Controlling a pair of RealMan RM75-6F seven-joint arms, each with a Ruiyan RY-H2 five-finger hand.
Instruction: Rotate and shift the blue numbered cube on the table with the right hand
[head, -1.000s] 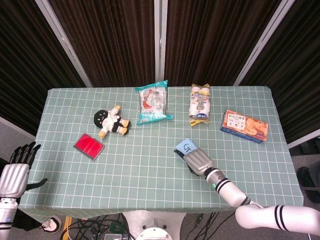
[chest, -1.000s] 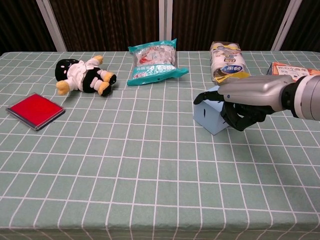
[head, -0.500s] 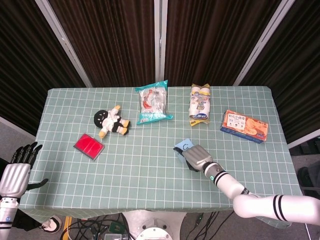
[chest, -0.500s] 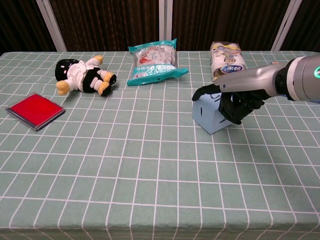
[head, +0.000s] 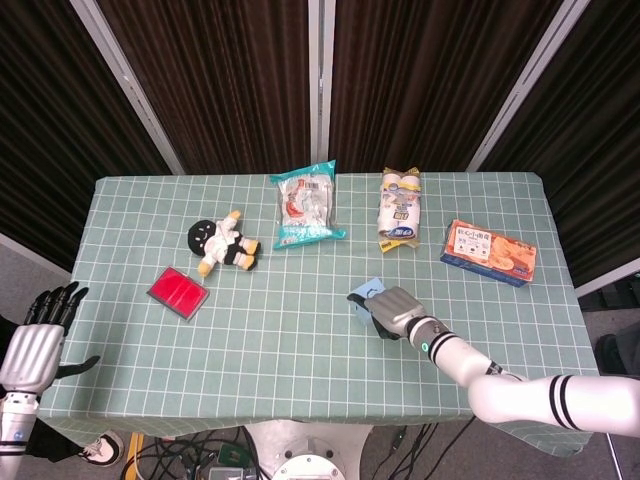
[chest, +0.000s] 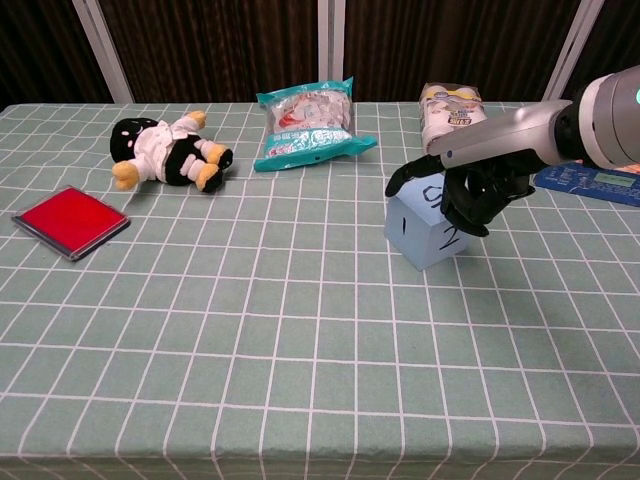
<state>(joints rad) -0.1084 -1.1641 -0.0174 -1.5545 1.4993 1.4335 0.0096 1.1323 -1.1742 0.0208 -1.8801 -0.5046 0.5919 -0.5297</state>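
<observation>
The light blue numbered cube (chest: 422, 226) sits on the green checked table (chest: 250, 330), right of centre; in the head view the cube (head: 367, 294) peeks out from under the hand. My right hand (chest: 478, 180) grips it from above and from the right, dark fingers (chest: 468, 207) curled over its top and far side, a fingertip at the left top corner. A black digit shows on the cube's right face. In the head view the right hand (head: 397, 313) covers most of the cube. My left hand (head: 35, 338) hangs off the table's left edge, fingers apart, holding nothing.
A doll (chest: 165, 151) and a red flat case (chest: 70, 221) lie at the left. A teal snack bag (chest: 310, 125) and a wrapped roll pack (chest: 453, 122) lie at the back. An orange box (head: 489, 252) sits at the right.
The right hand has lifted and swung its wrist up over the cube, and the cube has turned a little, baring a numbered face. The left hand stays put.
</observation>
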